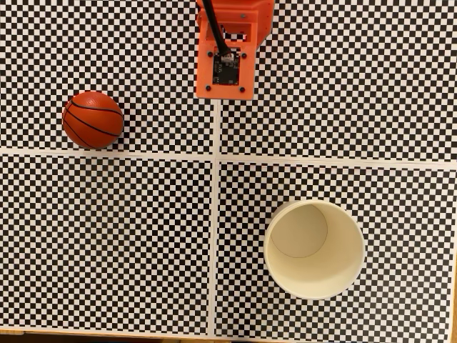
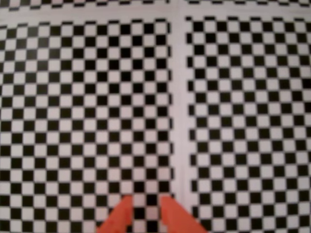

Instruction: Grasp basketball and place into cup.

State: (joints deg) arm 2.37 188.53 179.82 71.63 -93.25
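I see the ball (image 1: 93, 119) lying on the checkered mat (image 1: 107, 236) at the left of the fixed view, just above the pale horizontal strip (image 1: 343, 160). The cup (image 1: 315, 249) stands upright in the lower right quarter, mouth up, nothing inside, well apart from the ball. The orange arm (image 1: 230, 50) sits at the top centre, touching neither. From the wrist view, my gripper (image 2: 146, 200) points over bare mat beside the vertical strip (image 2: 178, 97); its two orange fingertips (image 2: 124, 206) stand slightly parted with nothing between them.
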